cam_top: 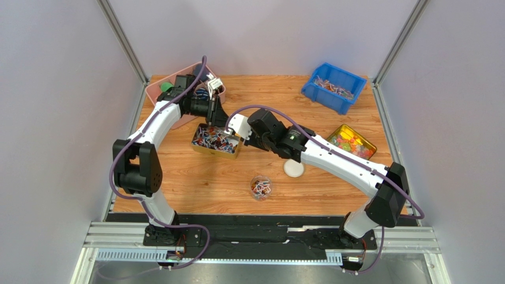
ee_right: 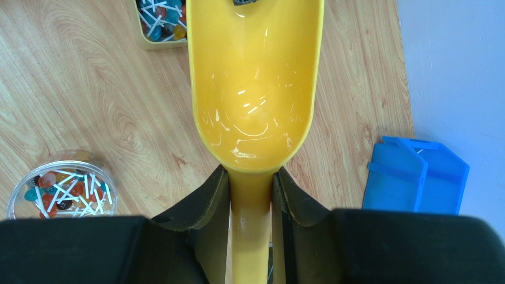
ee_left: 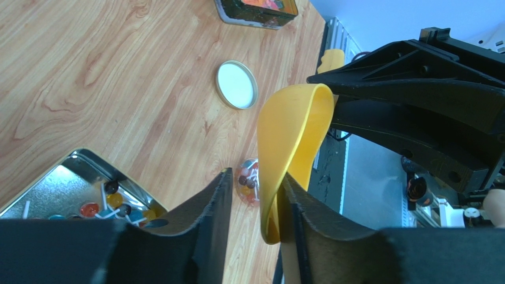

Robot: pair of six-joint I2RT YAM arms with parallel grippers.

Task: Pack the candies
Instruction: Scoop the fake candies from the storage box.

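Right wrist: right claw (ee_right: 251, 176) clamped, narrowly parted, on yellow scoop (ee_right: 255, 89) handle.

The left arm (cam_top: 160, 121) and right arm (cam_top: 344, 160) bend in toward each other; the left gripper (ee_left: 256, 177) has its fingers a bit apart; the right gripper (ee_right: 250, 171) pinches a yellow scoop (ee_right: 255, 89).

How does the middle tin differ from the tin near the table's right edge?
The middle tin holds stick candies in white, red and blue; the right tin holds yellow, orange and green gummies. The scoop is at the middle tin, not the right tin. Both are open gold tins.
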